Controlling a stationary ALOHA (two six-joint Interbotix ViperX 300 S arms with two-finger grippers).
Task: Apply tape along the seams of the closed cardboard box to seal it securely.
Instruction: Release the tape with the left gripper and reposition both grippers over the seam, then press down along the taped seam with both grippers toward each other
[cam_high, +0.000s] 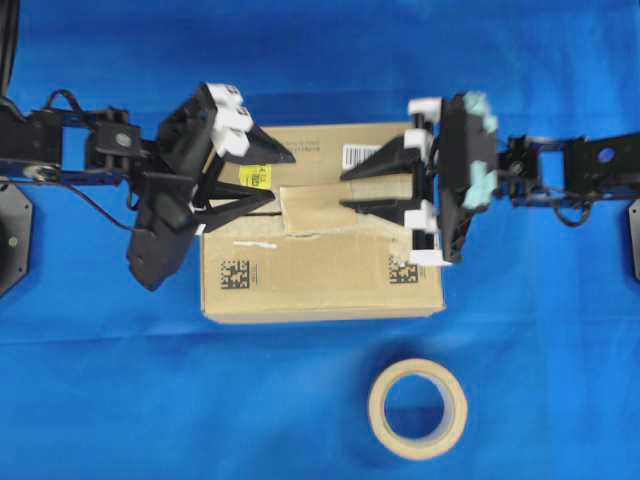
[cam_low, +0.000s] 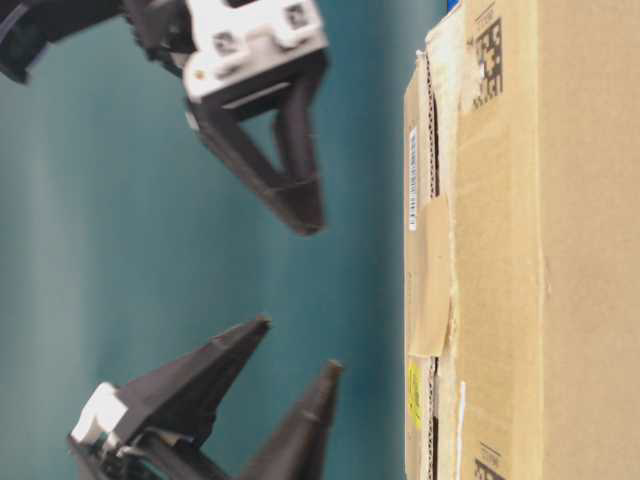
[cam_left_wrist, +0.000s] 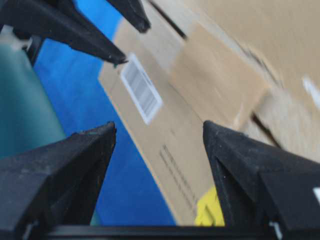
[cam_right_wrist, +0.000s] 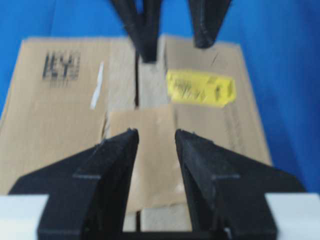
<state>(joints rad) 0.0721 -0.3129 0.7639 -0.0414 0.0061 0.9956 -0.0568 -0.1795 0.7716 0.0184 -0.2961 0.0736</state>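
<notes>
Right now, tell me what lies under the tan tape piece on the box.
The smooth tan rectangular tape piece lies across the brown cardboard box's dark seam; the covered stretch is hidden.

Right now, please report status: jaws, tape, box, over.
Left gripper and right gripper open, empty, above the box. Tape piece lies across the seam. Tape roll aside, nothing in the way.

Both arms are black with loose black cables, white mounts, and pointy triangular black fingers (cam_high: 262, 150); right wrist has teal bits.
</notes>
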